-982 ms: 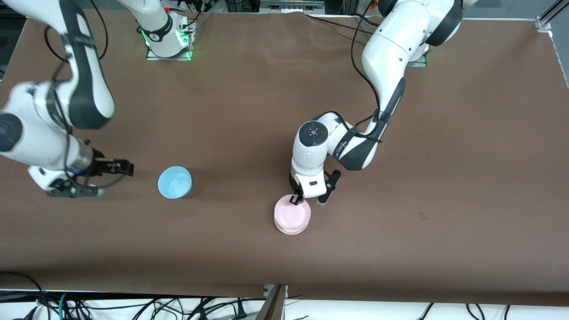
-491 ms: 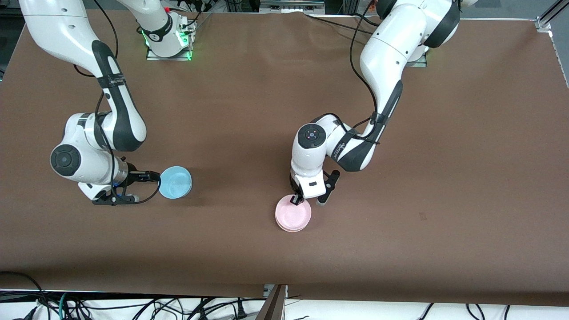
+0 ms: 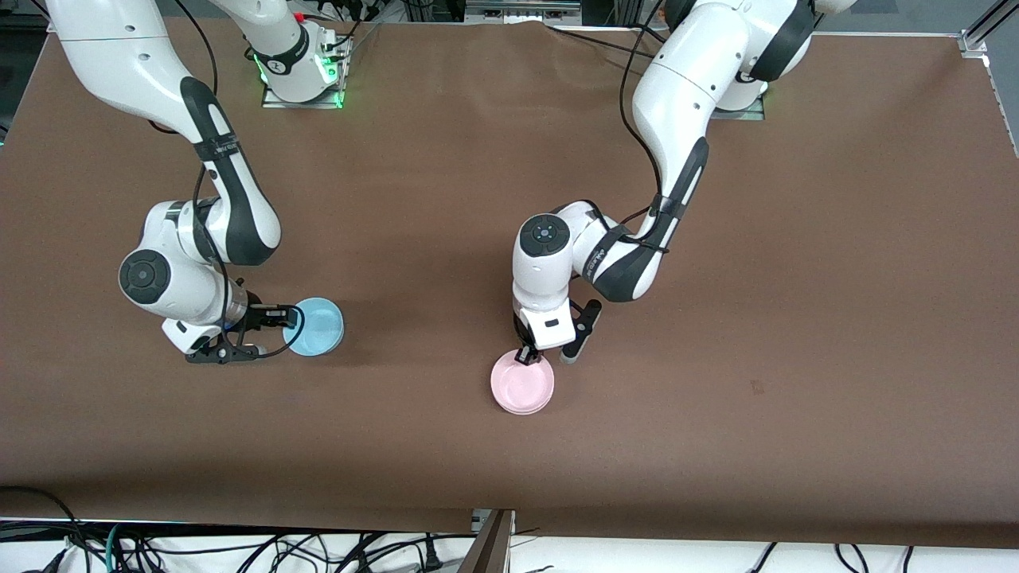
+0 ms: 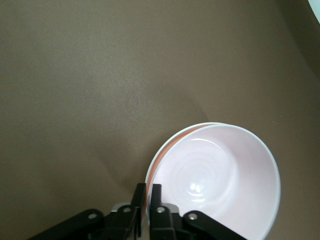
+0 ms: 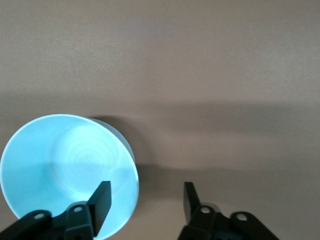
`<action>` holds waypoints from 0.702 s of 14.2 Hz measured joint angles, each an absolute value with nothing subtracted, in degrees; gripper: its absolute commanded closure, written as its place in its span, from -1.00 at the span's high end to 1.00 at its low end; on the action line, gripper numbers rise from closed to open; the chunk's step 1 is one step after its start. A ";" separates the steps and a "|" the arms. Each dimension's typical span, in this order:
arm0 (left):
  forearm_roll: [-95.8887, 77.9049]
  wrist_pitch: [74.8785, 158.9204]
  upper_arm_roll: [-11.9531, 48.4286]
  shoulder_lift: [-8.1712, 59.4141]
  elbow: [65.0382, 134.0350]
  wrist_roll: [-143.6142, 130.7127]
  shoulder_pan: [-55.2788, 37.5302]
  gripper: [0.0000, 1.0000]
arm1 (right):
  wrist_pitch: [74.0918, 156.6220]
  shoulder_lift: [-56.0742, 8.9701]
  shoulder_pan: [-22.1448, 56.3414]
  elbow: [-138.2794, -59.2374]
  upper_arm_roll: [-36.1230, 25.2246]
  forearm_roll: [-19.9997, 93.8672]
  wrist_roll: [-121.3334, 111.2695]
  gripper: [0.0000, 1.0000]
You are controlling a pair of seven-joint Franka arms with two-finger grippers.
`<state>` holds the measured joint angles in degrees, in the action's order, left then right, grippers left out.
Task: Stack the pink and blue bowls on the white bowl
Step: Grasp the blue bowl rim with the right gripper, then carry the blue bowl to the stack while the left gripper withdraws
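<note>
Pale pink bowl (image 3: 522,385) sits nested in the white bowl (image 4: 159,159), left claw (image 3: 525,356) pinching its rim. Sky-blue bowl (image 3: 315,326) sits toward the right arm's tabletop edge, right claw (image 3: 280,318) spread wide over its rim.

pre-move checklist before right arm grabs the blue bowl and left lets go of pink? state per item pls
1. Pink bowl nested in the white bowl: ok, a white rim shows beneath it.
2. Left gripper released from the pink rim: not ok, shut on it.
3. Right gripper open: ok.
4. Right gripper astride the blue bowl rim: ok, one finger inside, one outside.
5. Blue bowl upright on the table: ok.
6. Stack seated flat: cannot tell.
</note>
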<state>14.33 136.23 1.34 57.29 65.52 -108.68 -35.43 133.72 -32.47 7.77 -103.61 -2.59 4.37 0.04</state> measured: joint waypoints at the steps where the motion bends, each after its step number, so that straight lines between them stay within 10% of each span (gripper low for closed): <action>1: 14.33 136.45 1.32 57.46 65.40 -108.70 -35.43 -0.14 | 134.07 -32.79 7.78 -103.65 -2.39 4.80 0.00 0.05; 7: 14.33 137.03 1.00 58.19 63.53 -108.73 -35.26 -0.08 | 134.56 -33.66 7.75 -103.65 -2.24 5.18 0.00 -0.91; 10: 14.33 135.37 0.99 58.14 62.18 -108.71 -34.88 -0.08 | 134.54 -33.54 7.73 -103.37 -2.23 6.02 0.00 -1.00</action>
<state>14.33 135.37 0.99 58.14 62.18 -108.71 -34.88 134.54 -33.54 7.73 -103.37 -2.23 6.02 0.00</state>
